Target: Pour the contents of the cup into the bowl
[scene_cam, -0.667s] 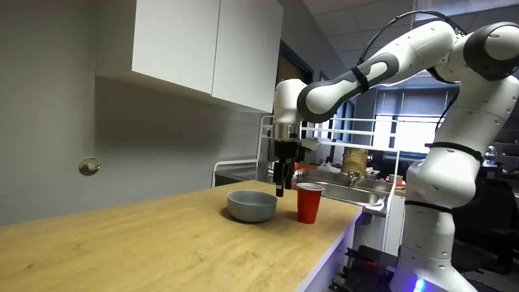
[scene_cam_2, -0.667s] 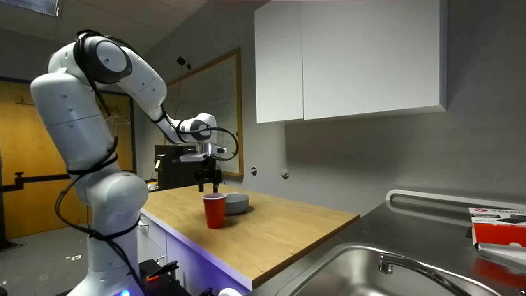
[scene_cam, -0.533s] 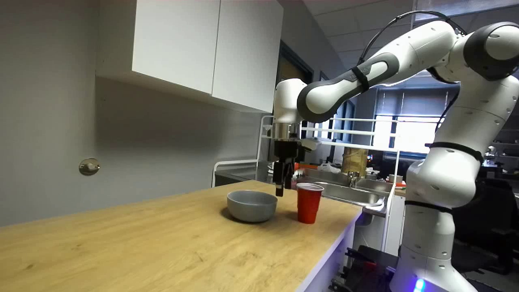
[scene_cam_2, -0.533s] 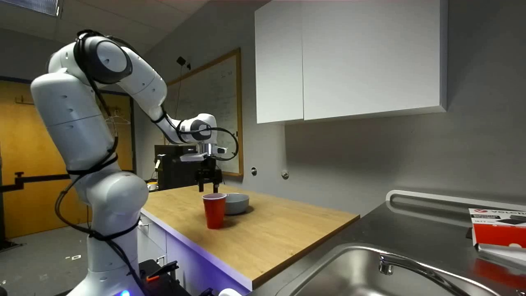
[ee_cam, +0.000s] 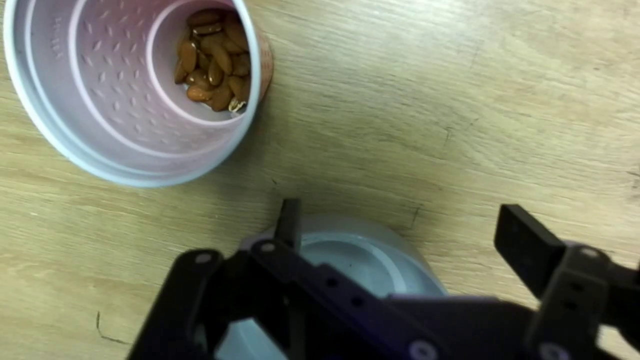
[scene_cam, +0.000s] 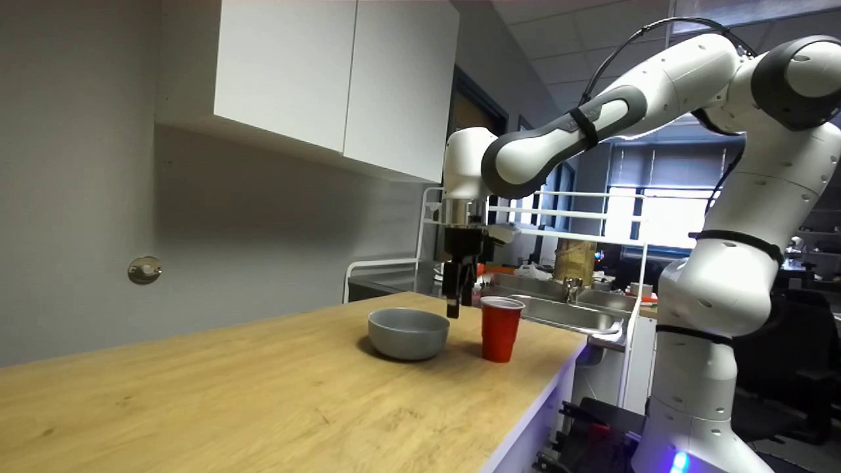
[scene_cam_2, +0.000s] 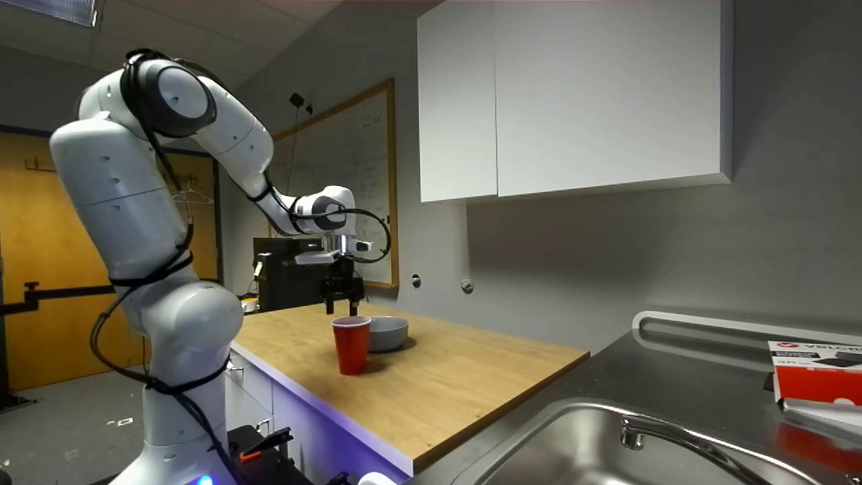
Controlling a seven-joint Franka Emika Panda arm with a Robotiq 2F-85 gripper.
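The red cup (scene_cam: 500, 335) stands upright on the wooden counter in both exterior views (scene_cam_2: 352, 351). In the wrist view the cup (ee_cam: 125, 90) is at the upper left, with several almonds (ee_cam: 215, 62) at its bottom. The grey-blue bowl (scene_cam: 407, 336) stands beside it, a little apart, and also shows in an exterior view (scene_cam_2: 388, 335). In the wrist view the bowl (ee_cam: 360, 260) is partly hidden behind my gripper; the part seen inside is bare. My gripper (ee_cam: 405, 222) (scene_cam: 461, 307) points down, open and empty, its fingers wide apart. It hangs above the counter near bowl and cup.
The wooden counter (scene_cam: 263, 394) bears the cup and bowl. A steel sink (scene_cam_2: 572, 444) with a tap (scene_cam_2: 687, 441) adjoins it. A red and white box (scene_cam_2: 816, 377) lies beyond the sink. White cupboards (scene_cam: 282, 72) hang on the wall above. A white rail frame (scene_cam: 384, 264) stands at the counter's end.
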